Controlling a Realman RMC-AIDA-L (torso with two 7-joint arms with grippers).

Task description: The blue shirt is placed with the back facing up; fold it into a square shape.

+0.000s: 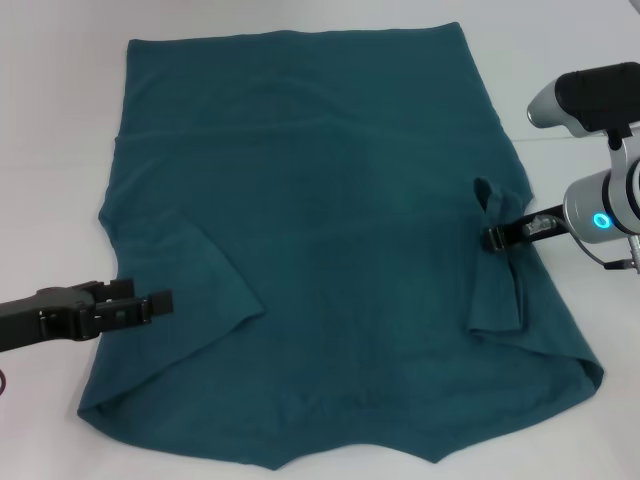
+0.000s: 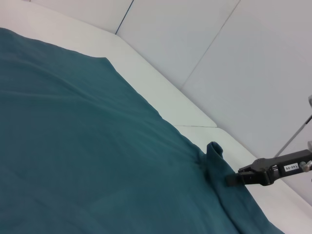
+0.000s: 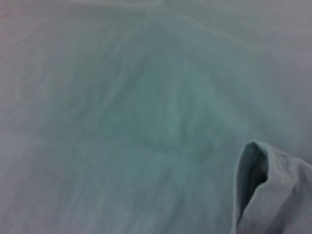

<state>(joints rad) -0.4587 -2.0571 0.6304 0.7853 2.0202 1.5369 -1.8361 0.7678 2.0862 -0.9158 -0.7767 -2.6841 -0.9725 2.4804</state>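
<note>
Nearest the head camera lies the collar-side edge of the blue shirt (image 1: 330,250), spread flat on the white table (image 1: 50,120), plain back uppermost, covering most of the work area. We see both sleeves already turned inward: the left one lies as a flat triangular flap, while the right one stands as a narrow raised fold. The right gripper (image 1: 497,238) is clenched on that raised fold at the shirt's right margin, pinching a small upstanding ear of cloth, which also shows in the left wrist view (image 2: 214,148) and in the right wrist view (image 3: 263,185). The left gripper (image 1: 160,303) hovers at the shirt's left margin just beside the folded sleeve, its fingers apart and grasping nothing.

We judge the fabric light, limp and matte, a soft knit that creases readily and keeps no shape unsupported. It should be taken at edges or fold corners, both sides together, because a single pinch will let the rest sag and drag.
</note>
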